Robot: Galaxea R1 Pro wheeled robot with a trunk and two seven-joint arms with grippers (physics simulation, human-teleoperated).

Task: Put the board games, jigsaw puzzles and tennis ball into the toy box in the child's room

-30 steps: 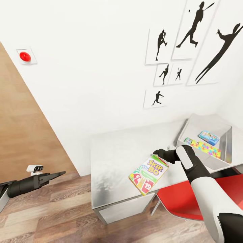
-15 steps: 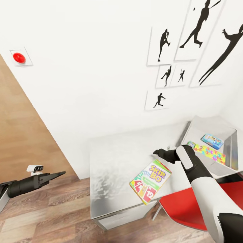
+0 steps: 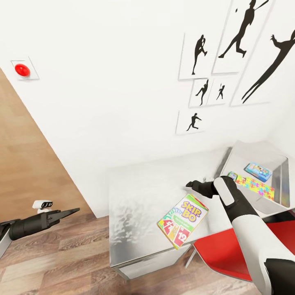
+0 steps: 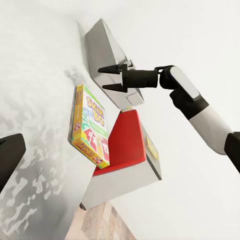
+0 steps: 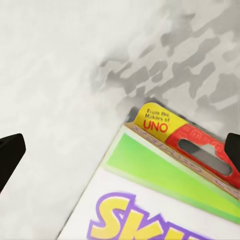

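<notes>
The green-purple SKIP-BO board game [image 3: 183, 221] [image 4: 90, 127] [image 5: 165, 195] lies flat near the front edge of the pale table [image 3: 143, 192]. My right gripper [image 3: 189, 184] [image 4: 104, 78] [image 5: 120, 150] hovers open just behind the game's top edge, holding nothing. To the right, the grey toy box [image 3: 250, 151] holds a small blue board game [image 3: 258, 171] and a jigsaw puzzle [image 3: 256, 185]. My left gripper [image 3: 76, 211] is far to the left over the wood floor, open and empty, with its two fingers [image 4: 10, 160] at the side edges of the left wrist view.
A red chair [image 3: 237, 250] is tucked under the table's right end, below my right arm. The white wall behind carries baseball silhouette posters [image 3: 213, 69] and a red button [image 3: 21, 69]. A wooden panel [image 3: 28, 164] stands at the left.
The head view has shifted slightly since a second ago. The gap between the right gripper's fingertips and the SKIP-BO game has grown a little. The left arm has not moved.
</notes>
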